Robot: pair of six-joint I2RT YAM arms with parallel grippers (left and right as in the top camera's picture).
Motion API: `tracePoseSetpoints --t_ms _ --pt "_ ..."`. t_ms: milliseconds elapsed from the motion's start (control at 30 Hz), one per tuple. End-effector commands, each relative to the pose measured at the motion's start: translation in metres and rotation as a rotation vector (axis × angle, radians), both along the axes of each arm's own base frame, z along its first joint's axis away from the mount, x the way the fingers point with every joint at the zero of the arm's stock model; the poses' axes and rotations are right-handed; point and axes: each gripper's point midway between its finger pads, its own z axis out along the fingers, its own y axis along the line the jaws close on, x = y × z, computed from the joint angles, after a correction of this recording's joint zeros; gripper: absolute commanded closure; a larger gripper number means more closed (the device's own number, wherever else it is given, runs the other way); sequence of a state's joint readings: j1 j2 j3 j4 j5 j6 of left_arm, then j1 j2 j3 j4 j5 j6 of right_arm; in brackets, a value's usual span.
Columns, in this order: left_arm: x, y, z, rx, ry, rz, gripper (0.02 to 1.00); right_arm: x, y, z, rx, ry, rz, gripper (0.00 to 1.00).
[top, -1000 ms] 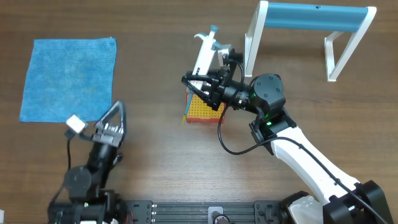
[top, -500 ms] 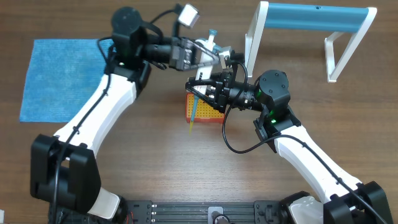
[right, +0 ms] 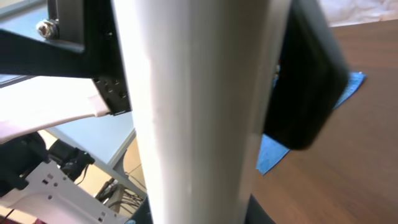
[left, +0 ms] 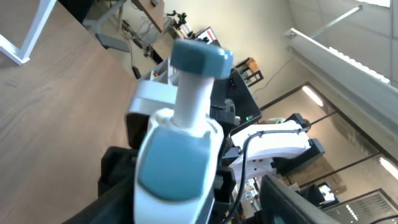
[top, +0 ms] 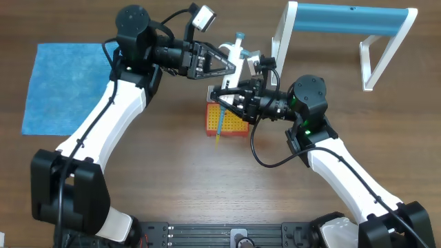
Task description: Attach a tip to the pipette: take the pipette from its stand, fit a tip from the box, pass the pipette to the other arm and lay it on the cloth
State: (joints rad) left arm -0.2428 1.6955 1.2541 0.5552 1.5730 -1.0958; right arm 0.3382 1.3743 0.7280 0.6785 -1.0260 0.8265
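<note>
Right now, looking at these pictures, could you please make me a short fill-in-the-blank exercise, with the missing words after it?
The cloth is ___ in colour.
The left gripper has its jaws ___ around the top of the pipette.
The right gripper holds the pipette over the tip ___.
Missing words: blue; open; box.
</note>
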Motion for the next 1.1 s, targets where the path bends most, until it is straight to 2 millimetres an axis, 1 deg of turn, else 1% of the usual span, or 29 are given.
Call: tracePoseSetpoints --t_ms 33,67,100,133,167,200,233,333,367,400,467,533,567,600,633,667,733,767,800,833,867,900,933,967,1000,1033,1067,1100 --pt "0.001 -0.004 0.009 -0.018 -0.068 0.000 0.362 -0.004 0.000 0.009 0.010 -0.024 0.020 0.921" --pt "0.000 -0.006 0.009 -0.020 -0.072 0.002 0.389 -0.004 0.000 0.009 0.010 -0.024 0.020 0.921" --pt "-0.001 -0.009 0.009 -0.027 -0.094 -0.004 0.551 -0.004 0.000 0.009 0.010 -0.024 0.020 0.921" --pt "-0.003 -0.012 0.009 -0.032 -0.111 -0.007 0.579 -0.004 0.000 0.009 0.011 -0.017 0.020 0.921" --pt "-0.003 -0.014 0.010 -0.033 -0.112 -0.007 0.717 -0.004 0.000 0.009 0.011 -0.017 0.021 0.921" --pt "-0.004 -0.015 0.010 -0.034 -0.113 -0.009 0.936 -0.004 0.000 0.009 0.011 -0.017 0.022 0.921" --pt "-0.004 -0.015 0.010 -0.033 -0.113 -0.009 0.993 -0.004 0.000 0.009 0.011 -0.017 0.022 0.921" --pt "-0.003 -0.014 0.010 -0.039 -0.138 -0.006 0.991 -0.005 0.000 0.009 0.011 -0.017 0.024 0.919" --pt "-0.002 -0.013 0.009 -0.040 -0.139 -0.004 0.991 -0.008 0.001 0.009 0.010 -0.017 0.043 0.489" --pt "0.000 -0.011 0.009 -0.038 -0.136 0.004 0.991 -0.012 0.001 0.009 0.009 -0.018 0.067 0.209" --pt "0.012 0.003 0.005 -0.032 -0.125 0.040 0.993 -0.016 -0.005 0.007 0.003 -0.014 0.106 0.207" --pt "0.035 0.033 -0.005 -0.014 -0.066 0.127 0.991 -0.009 -0.025 0.006 -0.001 -0.009 0.095 0.205" --pt "0.049 0.053 -0.013 -0.006 -0.041 0.187 0.993 -0.001 -0.035 0.005 -0.003 0.002 0.061 0.205" --pt "0.059 0.067 -0.020 0.000 -0.019 0.244 0.991 0.004 -0.045 0.004 -0.004 0.002 0.044 0.202" --pt "0.073 0.087 -0.033 0.014 0.009 0.330 0.991 0.006 -0.053 0.004 -0.005 0.002 0.034 0.205" --pt "0.088 0.110 -0.050 0.048 0.054 0.442 0.993 0.012 -0.062 0.004 -0.005 0.006 0.009 0.202" --pt "0.105 0.139 -0.086 0.154 0.140 0.616 0.991 0.019 -0.074 0.001 -0.007 0.028 -0.029 0.202" --pt "0.108 0.162 -0.126 0.302 0.231 0.741 0.996 0.023 -0.080 -0.003 -0.009 0.056 -0.050 0.202" --pt "0.099 0.179 -0.157 0.443 0.304 0.802 0.993 0.026 -0.084 -0.006 -0.011 0.085 -0.071 0.202" --pt "0.079 0.195 -0.190 0.616 0.383 0.831 0.993 0.034 -0.091 -0.015 -0.017 0.139 -0.123 0.200" --pt "0.061 0.204 -0.204 0.716 0.410 0.809 0.993 0.039 -0.095 -0.025 -0.035 0.168 -0.158 0.200" --pt "0.045 0.218 -0.212 0.834 0.449 0.802 0.993 0.046 -0.099 -0.041 -0.069 0.223 -0.217 0.200" --pt "0.033 0.236 -0.217 0.959 0.475 0.816 0.993 0.050 -0.104 -0.056 -0.104 0.268 -0.270 0.200" --pt "0.024 0.256 -0.214 1.080 0.484 0.831 0.991 0.056 -0.113 -0.078 -0.161 0.348 -0.359 0.200" --pt "0.019 0.281 -0.199 1.183 0.470 0.856 0.993 0.061 -0.122 -0.095 -0.212 0.399 -0.438 0.198" --pt "0.019 0.299 -0.183 1.239 0.447 0.885 0.996 0.064 -0.129 -0.103 -0.242 0.429 -0.495 0.200" --pt "0.023 0.318 -0.167 1.279 0.426 0.939 0.993 0.069 -0.137 -0.108 -0.270 0.440 -0.555 0.200" --pt "0.027 0.343 -0.145 1.331 0.387 0.997 0.996 0.071 -0.144 -0.109 -0.297 0.439 -0.601 0.200"
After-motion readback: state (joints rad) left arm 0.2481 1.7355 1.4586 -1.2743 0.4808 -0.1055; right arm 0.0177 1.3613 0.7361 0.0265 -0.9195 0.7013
